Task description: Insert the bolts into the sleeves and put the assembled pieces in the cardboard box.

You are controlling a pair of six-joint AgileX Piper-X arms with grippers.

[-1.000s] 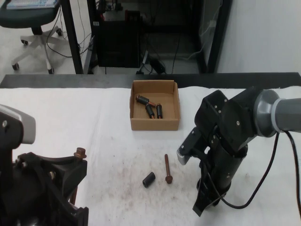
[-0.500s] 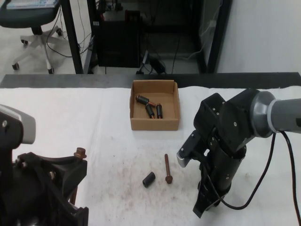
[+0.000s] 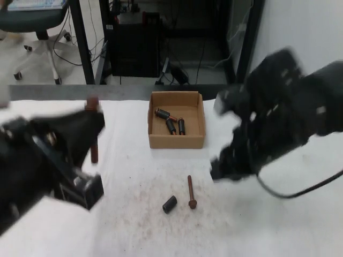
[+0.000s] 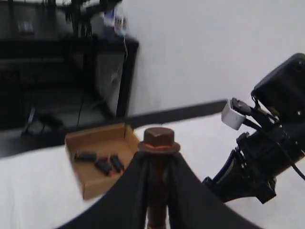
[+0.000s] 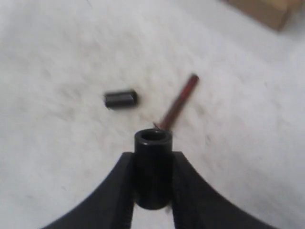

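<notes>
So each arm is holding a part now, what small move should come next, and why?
The left gripper is shut on a bolt, head up; the right gripper is shut on a sleeve with an empty bore, and the two parts are apart. So probably: bring the grippers together, lining the bolt's shaft up with the sleeve's open end.

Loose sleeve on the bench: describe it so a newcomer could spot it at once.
Start at the cardboard box on the white-covered bench; on its near side, two loose parts lie side by side. The sleeve is the short black tube, not touching the long rust-brown bolt beside it.
</notes>
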